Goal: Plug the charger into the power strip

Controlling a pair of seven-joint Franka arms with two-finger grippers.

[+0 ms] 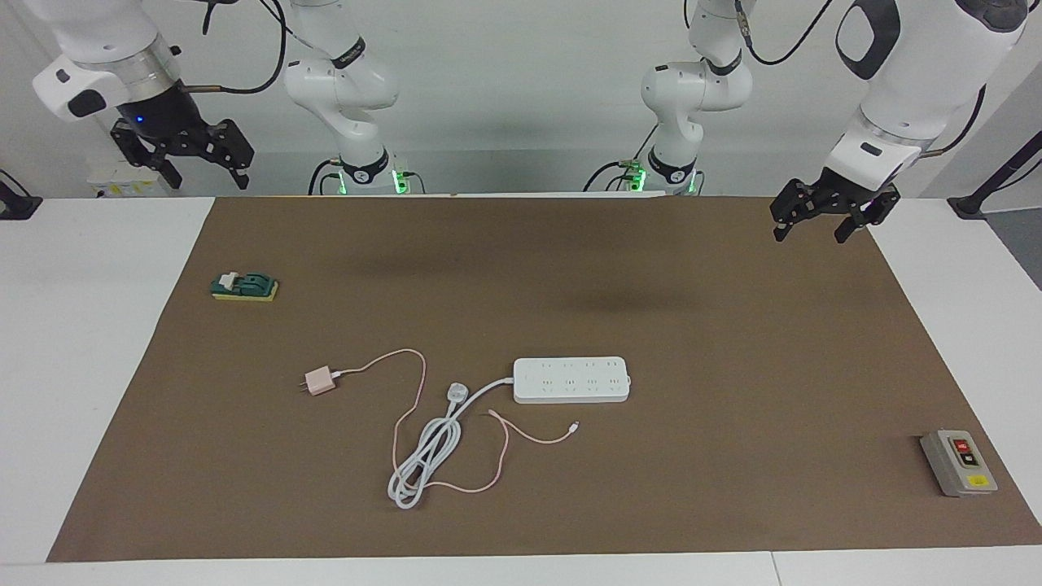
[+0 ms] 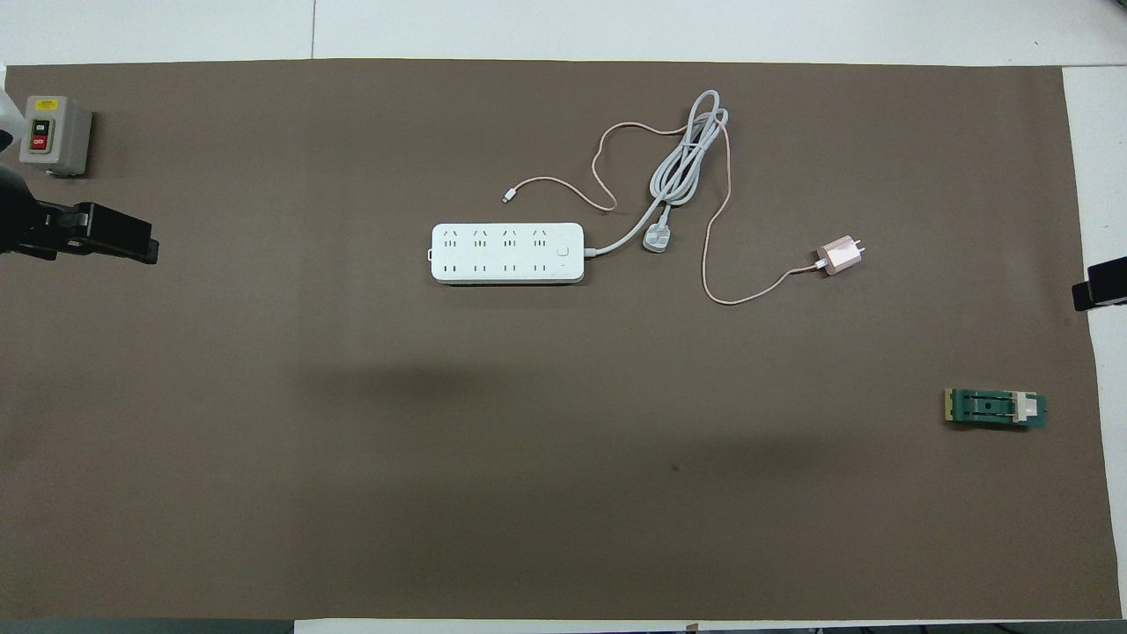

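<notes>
The charger (image 1: 320,381) (image 2: 841,255), a small pale pink cube, lies on the brown mat with its thin pink cable (image 1: 411,382) (image 2: 718,264) looping away from it. The white power strip (image 1: 572,379) (image 2: 507,253) lies flat mid-mat, beside the charger toward the left arm's end, sockets up. Between them lie its white plug (image 1: 458,395) (image 2: 657,238) and coiled cord (image 1: 419,468) (image 2: 687,150). My left gripper (image 1: 812,229) (image 2: 114,236) hangs open and empty in the air over the mat's left-arm end. High over the right-arm end, my right gripper (image 1: 207,175) (image 2: 1101,286) is open and empty too.
A grey switch box (image 1: 958,462) (image 2: 55,135) with red and black buttons and a yellow sticker sits at the left arm's end, farther from the robots than the strip. A small green block (image 1: 244,286) (image 2: 995,409) on a yellow base sits nearer the robots at the right arm's end.
</notes>
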